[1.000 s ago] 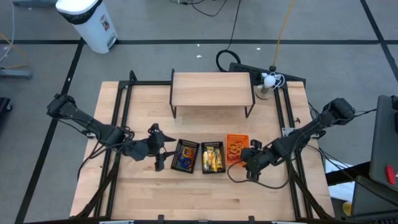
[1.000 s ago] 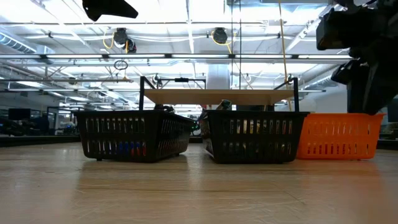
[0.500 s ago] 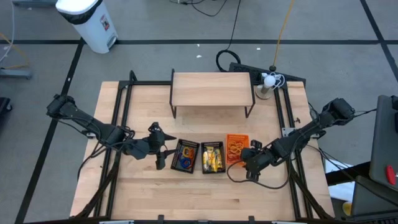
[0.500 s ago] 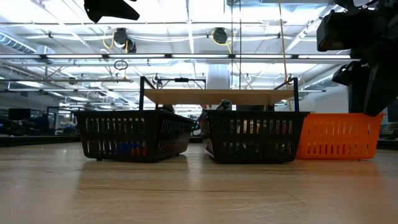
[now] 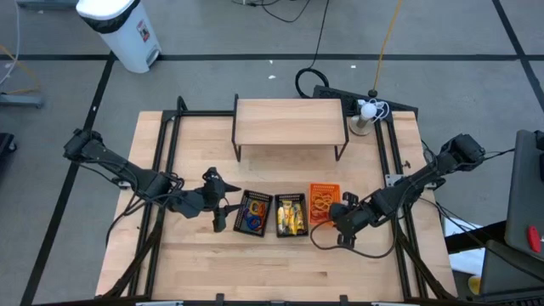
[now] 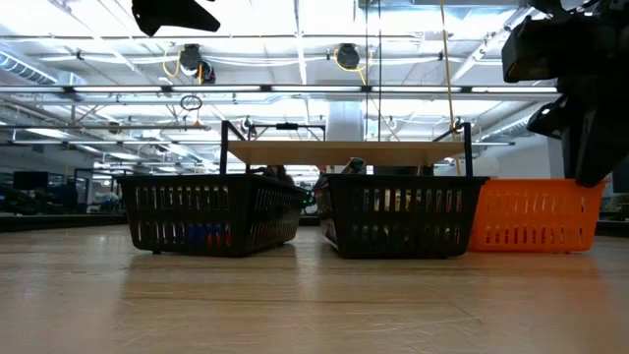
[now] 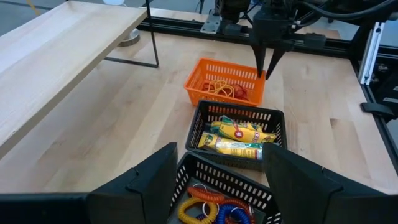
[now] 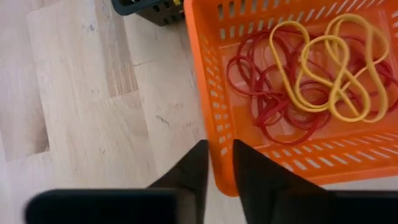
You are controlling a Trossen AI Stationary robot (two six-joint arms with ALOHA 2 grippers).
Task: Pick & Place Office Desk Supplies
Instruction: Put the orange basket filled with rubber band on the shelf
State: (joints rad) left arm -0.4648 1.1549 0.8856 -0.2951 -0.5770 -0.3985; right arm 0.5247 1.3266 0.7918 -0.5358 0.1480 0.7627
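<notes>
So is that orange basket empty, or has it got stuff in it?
Not empty. The orange basket holds a tangle of red rubber bands with yellow ones lying on top.

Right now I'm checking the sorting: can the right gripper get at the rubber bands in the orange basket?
Probably yes. The right gripper hangs beside the orange basket, whose top is open, leaving the rubber bands uncovered.

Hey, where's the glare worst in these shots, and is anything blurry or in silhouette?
Low view: bright ceiling lights wash out the background, so the black baskets and the arm at the right edge read as dark silhouettes. Right wrist view: that arm's own fingers are soft, while the rubber bands are sharp. High view: evenly lit, faint shadows.
</notes>
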